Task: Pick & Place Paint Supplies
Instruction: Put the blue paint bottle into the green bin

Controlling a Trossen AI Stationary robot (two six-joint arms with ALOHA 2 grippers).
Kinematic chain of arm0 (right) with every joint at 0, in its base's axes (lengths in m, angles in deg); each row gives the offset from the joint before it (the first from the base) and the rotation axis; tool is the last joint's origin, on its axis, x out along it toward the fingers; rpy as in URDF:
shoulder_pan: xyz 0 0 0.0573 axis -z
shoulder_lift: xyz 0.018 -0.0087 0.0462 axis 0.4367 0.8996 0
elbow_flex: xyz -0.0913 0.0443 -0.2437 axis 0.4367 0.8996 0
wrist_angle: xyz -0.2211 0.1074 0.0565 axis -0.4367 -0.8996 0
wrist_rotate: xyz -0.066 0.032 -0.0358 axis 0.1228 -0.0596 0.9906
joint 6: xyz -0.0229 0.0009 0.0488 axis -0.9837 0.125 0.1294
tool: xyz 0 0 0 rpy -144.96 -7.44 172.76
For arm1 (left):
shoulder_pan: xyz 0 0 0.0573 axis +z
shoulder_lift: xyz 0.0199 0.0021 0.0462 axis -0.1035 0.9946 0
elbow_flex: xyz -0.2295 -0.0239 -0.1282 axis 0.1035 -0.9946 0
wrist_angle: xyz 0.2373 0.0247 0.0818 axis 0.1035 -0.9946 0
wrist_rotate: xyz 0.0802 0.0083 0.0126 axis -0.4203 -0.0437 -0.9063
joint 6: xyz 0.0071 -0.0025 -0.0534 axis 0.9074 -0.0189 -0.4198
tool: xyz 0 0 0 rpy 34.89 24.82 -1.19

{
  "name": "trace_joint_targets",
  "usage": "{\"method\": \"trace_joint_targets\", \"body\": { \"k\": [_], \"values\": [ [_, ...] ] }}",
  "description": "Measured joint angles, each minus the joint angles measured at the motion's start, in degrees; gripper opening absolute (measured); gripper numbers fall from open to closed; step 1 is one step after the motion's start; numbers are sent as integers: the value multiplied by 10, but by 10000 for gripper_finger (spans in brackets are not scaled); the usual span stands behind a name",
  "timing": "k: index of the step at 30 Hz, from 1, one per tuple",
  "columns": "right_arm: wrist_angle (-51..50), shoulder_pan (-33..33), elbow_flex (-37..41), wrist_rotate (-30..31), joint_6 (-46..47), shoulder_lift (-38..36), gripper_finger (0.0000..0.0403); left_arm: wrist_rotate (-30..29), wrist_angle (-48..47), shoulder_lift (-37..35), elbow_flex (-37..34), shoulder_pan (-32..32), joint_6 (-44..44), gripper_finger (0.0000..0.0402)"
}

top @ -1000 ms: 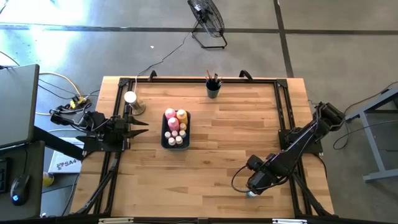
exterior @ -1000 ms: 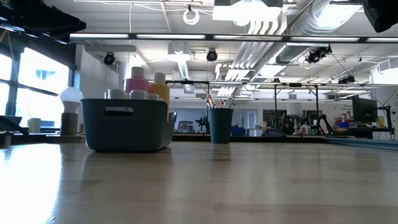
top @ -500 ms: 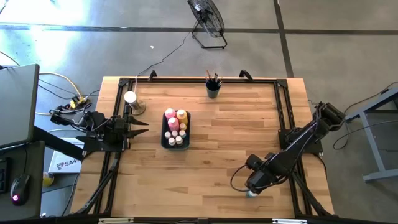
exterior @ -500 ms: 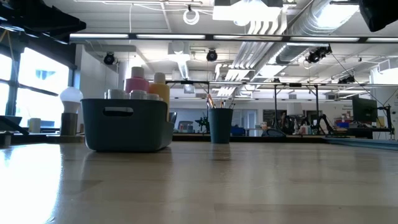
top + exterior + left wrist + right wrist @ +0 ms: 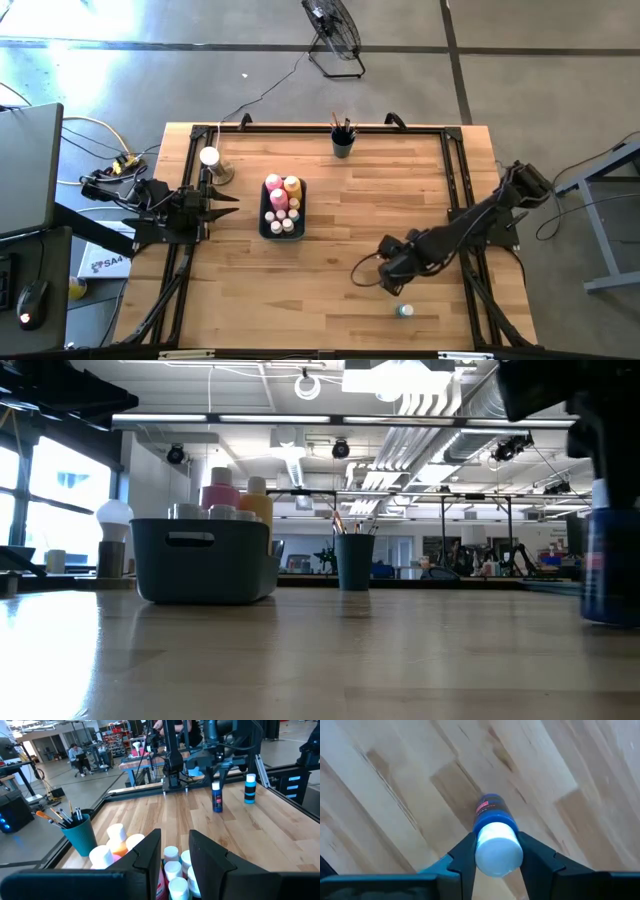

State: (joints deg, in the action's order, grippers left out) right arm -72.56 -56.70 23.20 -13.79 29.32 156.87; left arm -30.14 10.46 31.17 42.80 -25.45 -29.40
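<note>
My right gripper (image 5: 388, 277) is shut on a small blue paint bottle (image 5: 492, 815) with a white cap, over the table's near right part. This blue bottle (image 5: 216, 800) also shows in the left wrist view and at the right of the low view (image 5: 606, 565). A teal paint bottle (image 5: 403, 311) stands on its base near the table's near edge, apart from the gripper. A dark bin (image 5: 270, 228) at centre left holds two pink squeeze bottles, a yellow one and small white-capped bottles. My left gripper (image 5: 175, 852) waits open at the left edge, pointing at the bin. My right gripper pinches the blue bottle's white cap (image 5: 482, 850) between its two fingers, one on each side. The fingers come from above, pointing steeply down. The bottle hangs upright below them, its base close to the tabletop. Whether it is clear of the wood, I cannot tell.
A teal cup (image 5: 343, 146) with paintbrushes stands at the far edge. A white knob on a round tan base (image 5: 213, 165) sits at the far left. Bare wood lies between the bin and my right gripper.
My right gripper has gone toward the table's left edge and a little toward the far edge, carrying the blue bottle upright. The teal bottle, earlier under the arm, stays in place and now stands uncovered. The blue bottle has come into the low view at its right.
</note>
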Motion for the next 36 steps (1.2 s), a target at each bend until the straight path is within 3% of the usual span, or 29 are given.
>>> {"method": "trace_joint_targets", "body": {
  "k": [11,19,36],
  "values": [
    [79,75,0,-1,-141,-10,117,0,-2,0,0,0,0,97],
    [208,121,-4,-6,-243,-16,118,0,-2,0,0,0,0,97],
    [212,195,-105,-3,-392,1,120,0,-2,0,0,0,0,97]
  ]
}}
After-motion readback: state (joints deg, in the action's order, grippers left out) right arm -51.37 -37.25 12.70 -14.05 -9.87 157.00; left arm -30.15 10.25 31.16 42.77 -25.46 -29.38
